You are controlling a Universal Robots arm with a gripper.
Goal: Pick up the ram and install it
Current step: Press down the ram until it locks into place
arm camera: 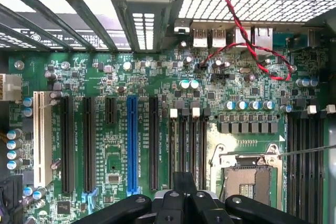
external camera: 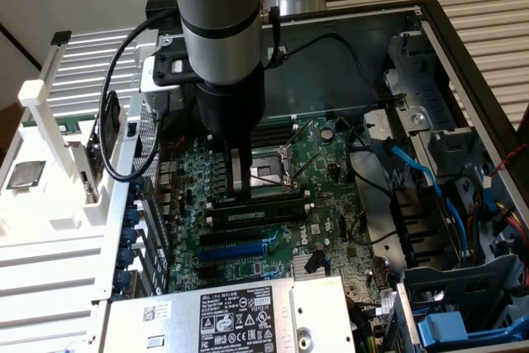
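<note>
**Arm down over the memory slots**

One arm, one end effector [external camera: 240, 178], fingers pressed together, low over the motherboard [external camera: 331, 196] inside the open case [external camera: 463, 47]. One ram [external camera: 256, 213] lies seated in a slot just in front of the fingertips, beside the socket [external camera: 269, 173]; whether the tips touch it is hard to tell. In the wrist view, four slots [arm camera: 187, 145] stand near the socket, four more at the far edge, and one blue slot [arm camera: 132, 148] among the black ones. A red-black wire [arm camera: 247, 45] loops across the board. Blue cables [external camera: 430, 188] crowd the exterior view's right; a loose chip [external camera: 25, 174] sits on the white rack at its left.
</note>
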